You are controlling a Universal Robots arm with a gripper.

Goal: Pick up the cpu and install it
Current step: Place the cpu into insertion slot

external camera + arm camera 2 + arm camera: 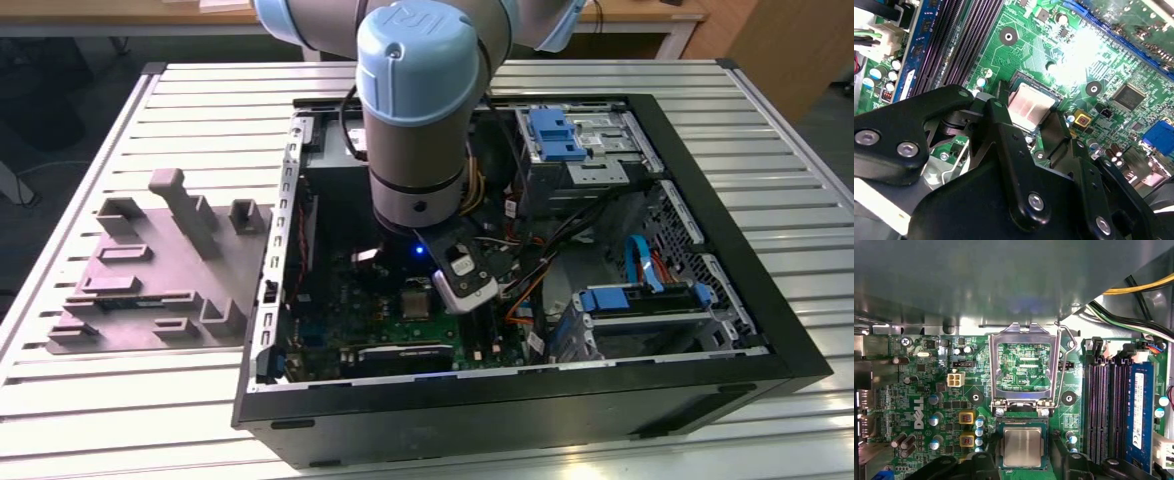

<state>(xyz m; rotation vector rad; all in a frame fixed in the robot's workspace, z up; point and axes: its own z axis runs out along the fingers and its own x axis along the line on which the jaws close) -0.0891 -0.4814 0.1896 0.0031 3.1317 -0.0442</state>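
The cpu (pixel 1023 447), a small square chip with a pale silver top, lies flat inside the socket frame on the green motherboard (pixel 929 390). In the second wrist view the cpu (pixel 1029 106) shows between the two black fingers (pixel 999 120). My gripper (pixel 1023 462) hangs low over the socket, straddling the chip, and looks open: a strip of socket frame shows between each finger and the chip's edge. The socket's metal load plate (pixel 1024 365) stands hinged open beside the chip. In the exterior view the arm (pixel 420 120) reaches down into the open computer case (pixel 507 390), and the cpu (pixel 416 304) shows just beside the wrist.
Memory slots (pixel 1104 405) and a blue card (pixel 1139 410) run beside the socket. Cables (pixel 534 265) and blue drive brackets (pixel 627 300) crowd the case's right side in the exterior view. A grey plastic block with upright posts (pixel 154 270) sits on the slatted table (pixel 120 410) at that view's left.
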